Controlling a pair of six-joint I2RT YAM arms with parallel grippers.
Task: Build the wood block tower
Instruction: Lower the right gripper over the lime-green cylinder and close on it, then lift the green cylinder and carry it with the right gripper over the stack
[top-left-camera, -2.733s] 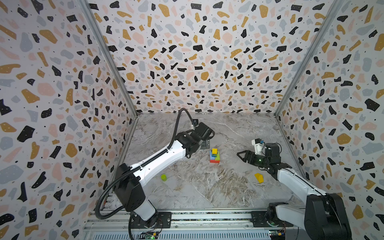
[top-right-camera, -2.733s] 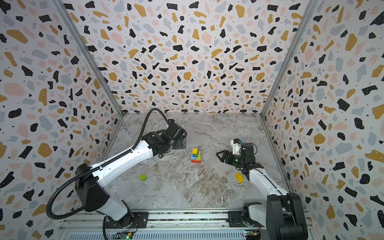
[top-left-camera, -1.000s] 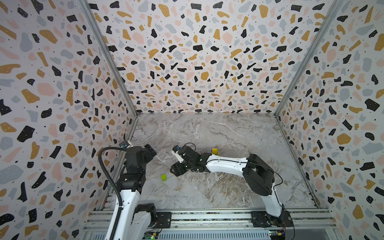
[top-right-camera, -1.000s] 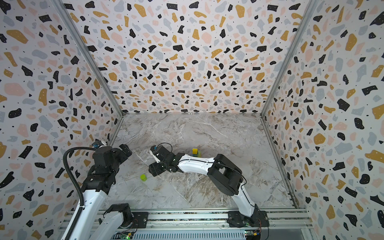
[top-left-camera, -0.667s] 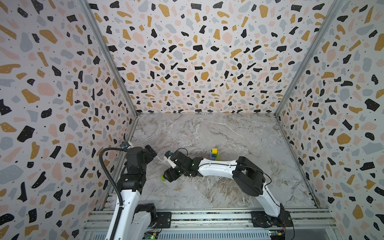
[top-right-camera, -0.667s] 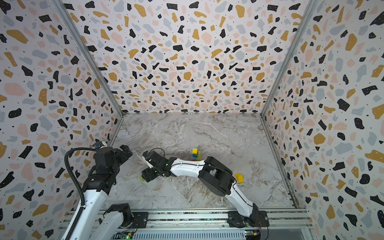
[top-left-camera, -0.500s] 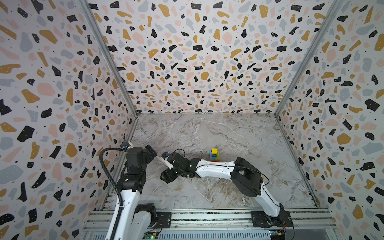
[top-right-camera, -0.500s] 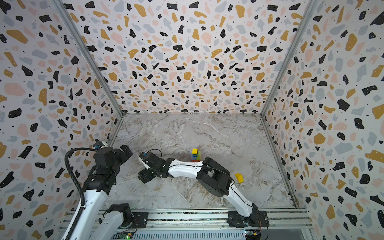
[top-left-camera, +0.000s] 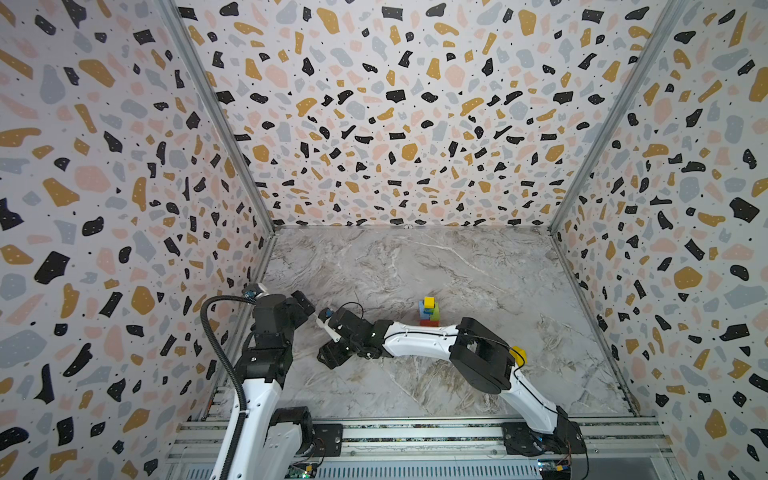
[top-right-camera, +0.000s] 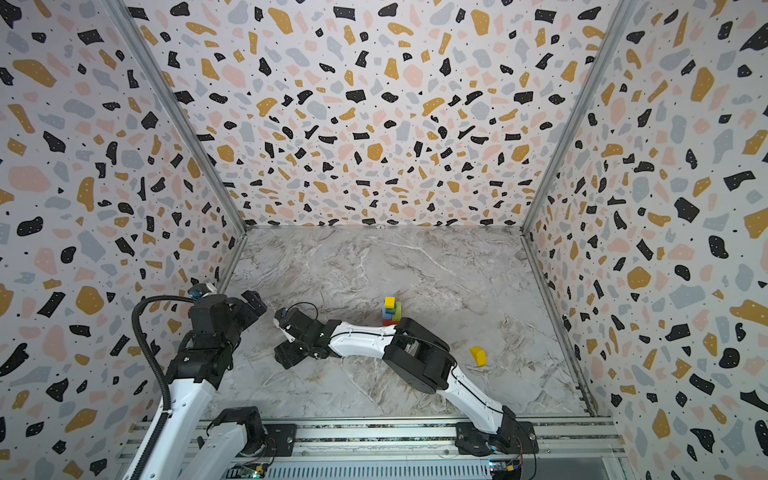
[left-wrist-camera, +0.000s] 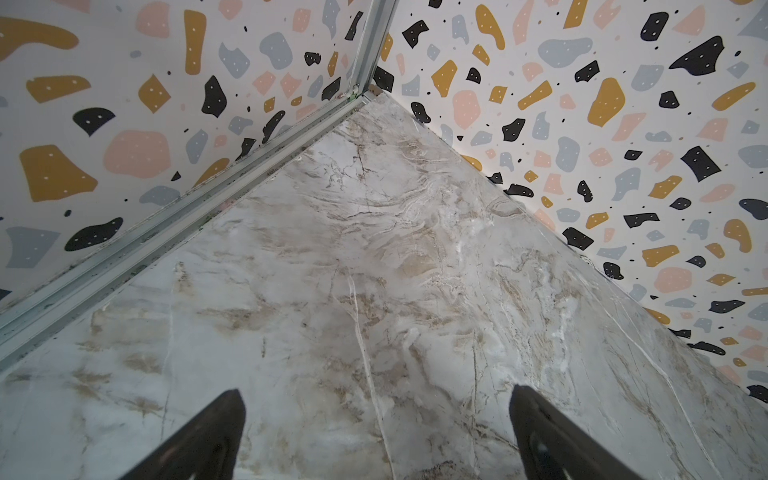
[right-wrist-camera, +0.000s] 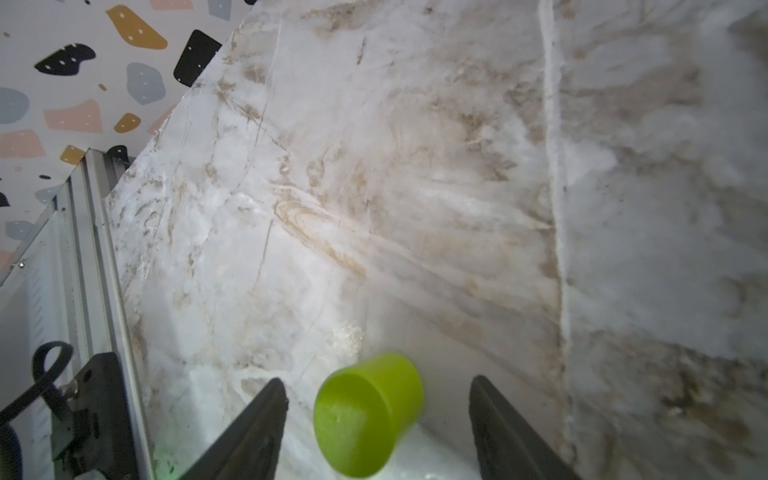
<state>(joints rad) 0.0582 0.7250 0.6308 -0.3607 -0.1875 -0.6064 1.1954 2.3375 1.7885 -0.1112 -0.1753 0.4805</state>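
Your right gripper stands open on both sides of the lime cylinder, not touching it; your left gripper is wide open and empty.

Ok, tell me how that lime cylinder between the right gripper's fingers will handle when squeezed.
The lime cylinder looks solid, so probably stiff. Its round side gives the open right gripper little contact, so it may slip or twist. Nudged off-centre, it could roll.
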